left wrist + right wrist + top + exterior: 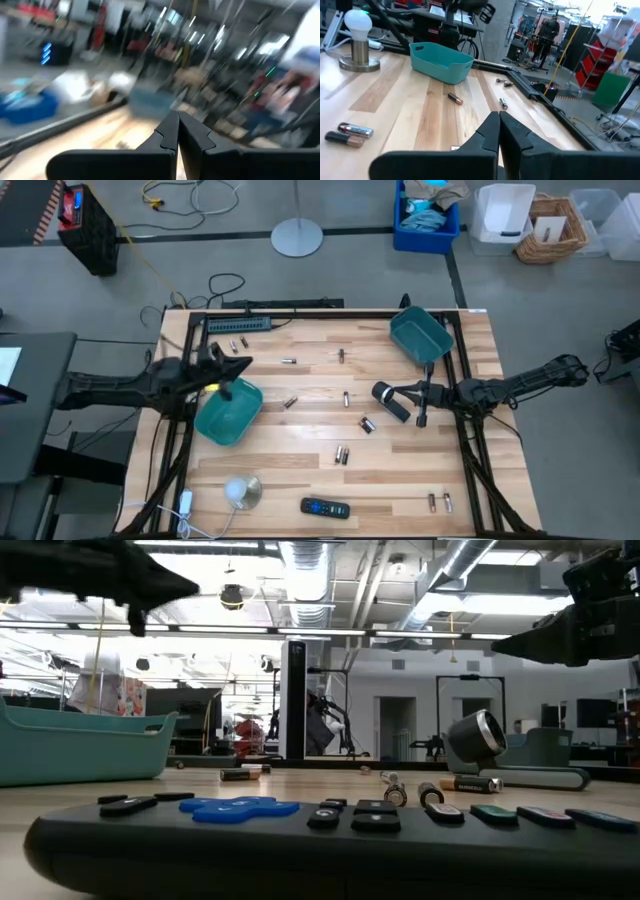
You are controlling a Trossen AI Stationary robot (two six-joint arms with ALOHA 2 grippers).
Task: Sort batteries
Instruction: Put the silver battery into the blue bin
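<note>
Many batteries (342, 454): lying loose across the table (300, 480), still unsorted.
Bins: I'm seeing nothing inside either teal bin (228, 412).
Grippers: I'm holding the left gripper (240, 364) and right gripper (421, 420) closed, empty.

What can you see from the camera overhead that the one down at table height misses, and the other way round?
Only the overhead view shows both teal bins, the left bin and the right bin, the light bulb, and the batteries spread across the table. Only the table-height view shows the room's ceiling pipes. Both show the remote control and the black cylinder.
</note>
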